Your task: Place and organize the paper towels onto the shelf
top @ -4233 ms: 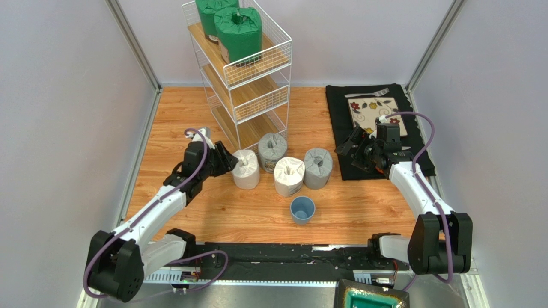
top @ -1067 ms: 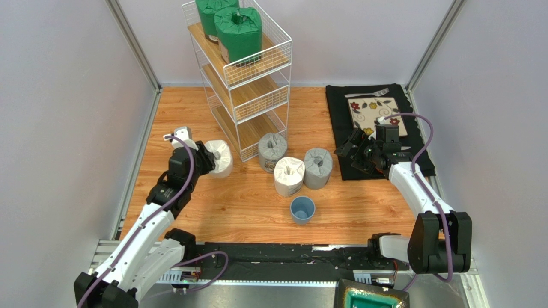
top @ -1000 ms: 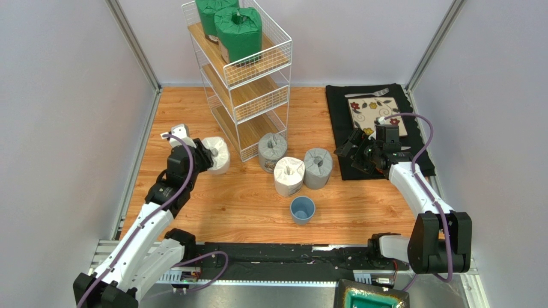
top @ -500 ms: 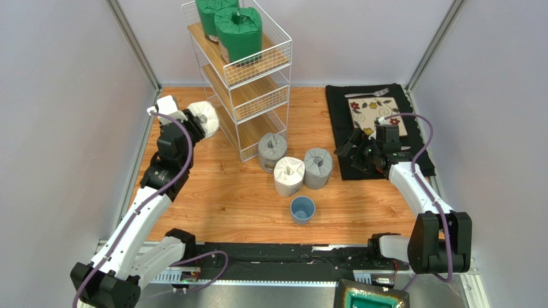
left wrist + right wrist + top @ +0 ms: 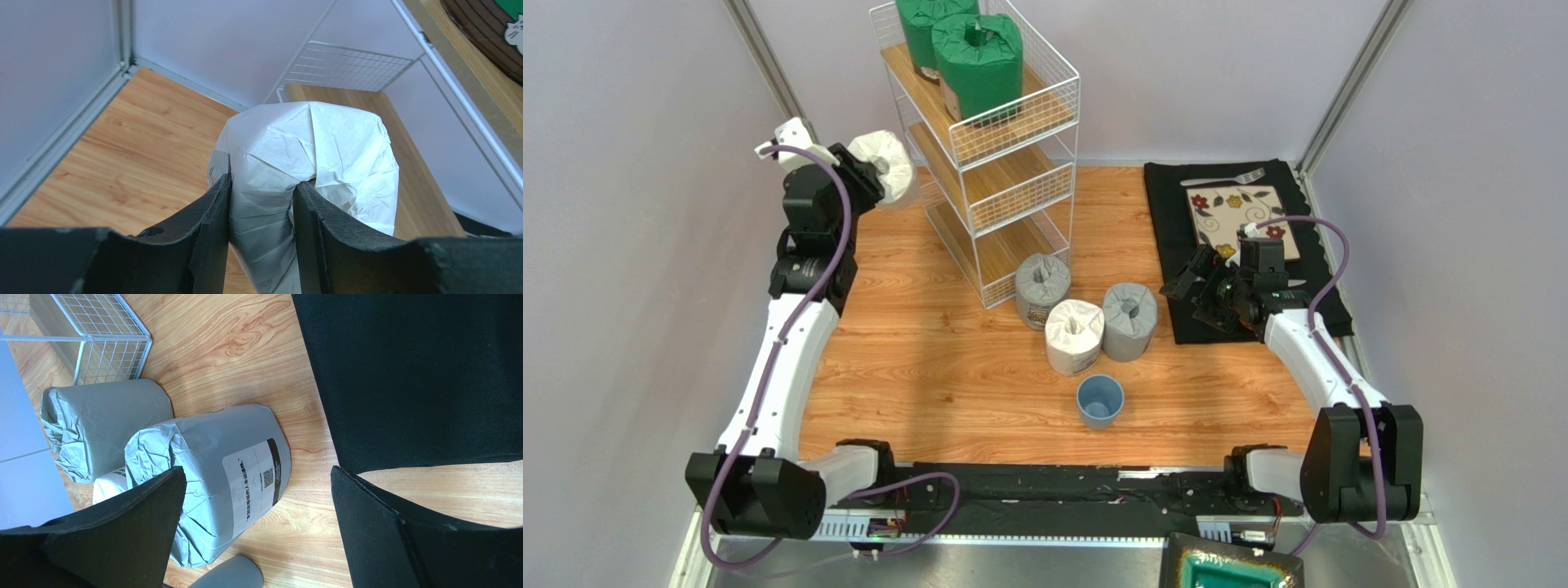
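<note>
My left gripper (image 5: 863, 168) is shut on a white paper towel roll (image 5: 884, 158), held in the air just left of the shelf (image 5: 1014, 184) at about its middle tier. In the left wrist view the fingers (image 5: 215, 202) pinch the roll's (image 5: 319, 141) crumpled wrap, with the shelf's wire end (image 5: 350, 61) behind it. Two green rolls (image 5: 977, 61) stand on the top tier. Two grey rolls (image 5: 1042, 286) (image 5: 1129, 316) and a white roll (image 5: 1074, 333) stand on the table in front of the shelf. My right gripper (image 5: 1195, 279) hangs open beside the nearer grey roll (image 5: 215, 471), holding nothing.
A small blue cup (image 5: 1100, 399) stands in front of the rolls. A black mat (image 5: 1167, 208) with a floral plate (image 5: 1234, 214) and a fork (image 5: 1228, 179) lies at the right, under the right arm. Grey walls close in both sides.
The left arm has carried the white roll up from table height and back to the far left, beside the shelf's left end. The right arm has not moved.
</note>
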